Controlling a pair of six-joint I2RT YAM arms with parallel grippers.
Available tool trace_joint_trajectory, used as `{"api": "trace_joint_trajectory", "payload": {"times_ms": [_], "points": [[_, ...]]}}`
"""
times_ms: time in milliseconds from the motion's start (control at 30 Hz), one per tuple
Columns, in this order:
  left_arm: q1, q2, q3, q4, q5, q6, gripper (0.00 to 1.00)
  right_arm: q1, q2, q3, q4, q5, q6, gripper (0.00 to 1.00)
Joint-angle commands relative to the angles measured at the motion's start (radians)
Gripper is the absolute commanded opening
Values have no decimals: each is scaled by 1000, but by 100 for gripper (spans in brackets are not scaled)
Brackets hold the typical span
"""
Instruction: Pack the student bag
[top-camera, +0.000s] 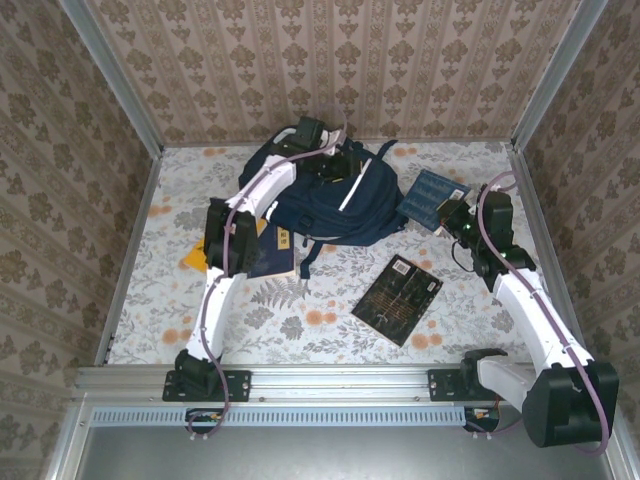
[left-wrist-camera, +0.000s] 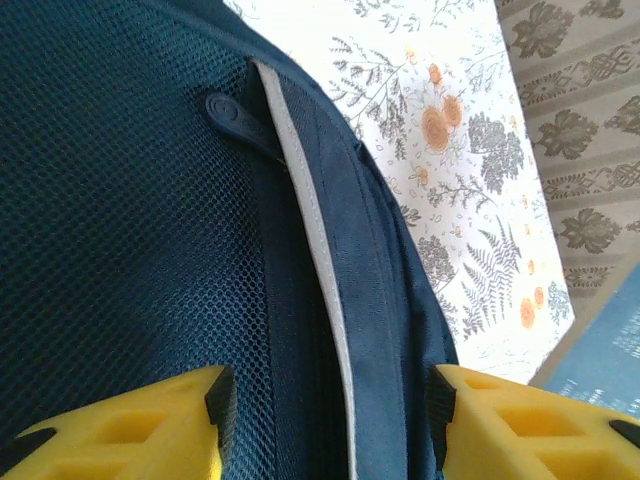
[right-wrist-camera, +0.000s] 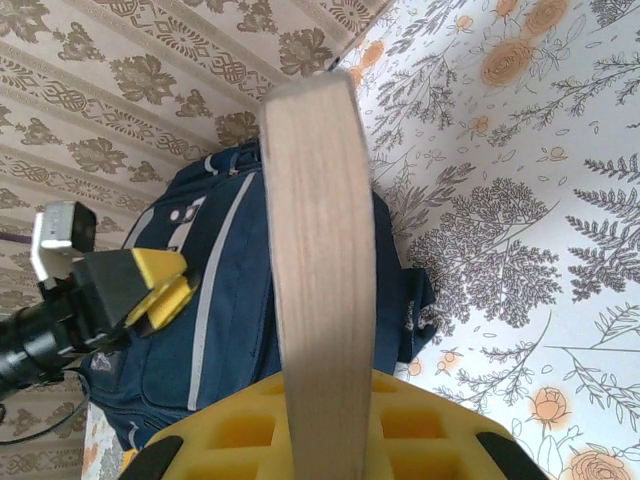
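- Book pinched tight in my right gripper, just right of the bag lying far mid-table.
- My left gripper stands half-spread astride the bag's seam.
- I judge I'm opening the bag; next, pinch and lift that edge.

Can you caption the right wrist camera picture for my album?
Right fingers grip a book by its page edge, with the student bag and left fingers beyond.
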Motion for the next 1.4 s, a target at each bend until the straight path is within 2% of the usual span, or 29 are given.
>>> {"api": "trace_joint_trajectory", "payload": {"times_ms": [0, 233, 633, 733, 867, 967, 1067, 1167, 1267, 1367], "points": [[-24, 35, 49, -34, 23, -16, 54, -9, -7, -6, 43, 2, 6, 0], [-46, 61, 65, -28, 19, -14, 47, -31, 16, -32, 77, -43, 32, 0], [-73, 126, 115, -70, -59, 21, 36, -41, 21, -34, 91, -81, 48, 0], [-75, 138, 125, -71, -67, 18, 25, -41, 17, -34, 89, -86, 49, 0], [-76, 130, 177, -112, -75, 33, 2, -42, -7, -29, 70, -77, 42, 0], [-61, 78, 196, -126, -77, 33, 0, -40, -39, -14, 14, -21, 29, 0], [-30, 4, 192, -127, -43, 15, 0, -40, -78, -19, -13, 35, 28, 0], [20, -65, 165, -68, 36, -69, 0, -40, -94, -32, -3, 45, 40, 0], [54, -131, 130, 0, 113, -140, 0, -40, -86, -47, 44, 2, 58, 0], [104, -175, 88, 86, 177, -222, 0, -40, -46, -59, 162, -105, 91, 0]]}}
